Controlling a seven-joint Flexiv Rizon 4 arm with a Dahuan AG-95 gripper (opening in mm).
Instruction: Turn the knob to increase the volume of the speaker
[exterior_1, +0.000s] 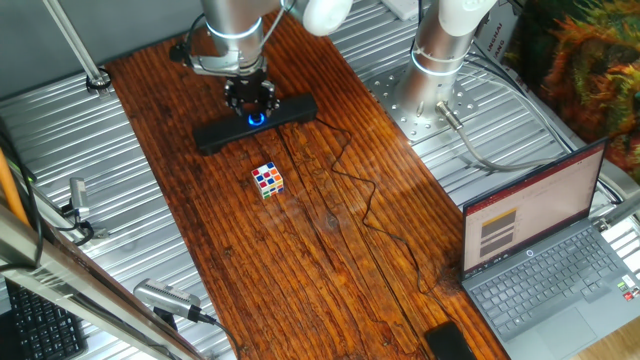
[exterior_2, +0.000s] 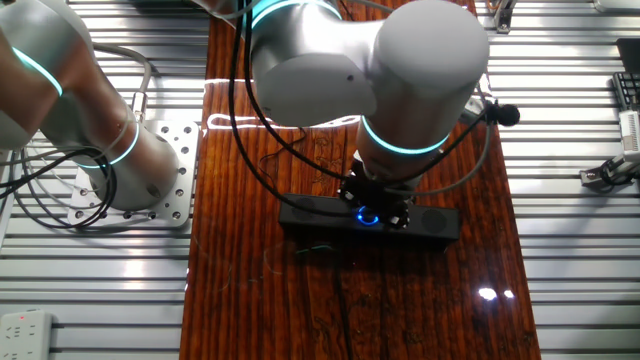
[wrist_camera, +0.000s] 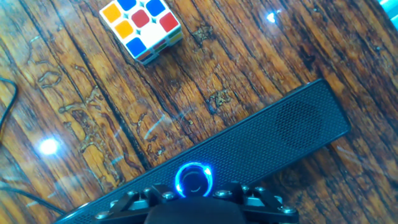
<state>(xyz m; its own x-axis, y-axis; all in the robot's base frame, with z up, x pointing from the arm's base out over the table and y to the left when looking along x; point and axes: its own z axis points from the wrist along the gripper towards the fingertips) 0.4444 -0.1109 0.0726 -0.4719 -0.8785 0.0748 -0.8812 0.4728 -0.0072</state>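
Note:
The speaker (exterior_1: 290, 108) is a long flat black bar lying across the wooden board. Its knob (exterior_1: 257, 119) sits at the middle, ringed by blue light. My gripper (exterior_1: 250, 103) hangs right over the knob, its fingers pointing down at it. In the hand view the knob (wrist_camera: 194, 180) lies just ahead of the gripper (wrist_camera: 196, 194). The jaws stand on either side of the knob, and the whole blue ring shows between them. From the other fixed view, the glowing knob (exterior_2: 368, 215) peeks out under the gripper (exterior_2: 378, 205), with the speaker (exterior_2: 435, 222) extending to both sides.
A small multicoloured cube (exterior_1: 267, 179) stands on the board just in front of the speaker. A thin black cable (exterior_1: 355, 185) snakes from the speaker toward the near edge. An open laptop (exterior_1: 545, 250) sits at the right. The arm's base (exterior_1: 440, 60) stands to the right of the board.

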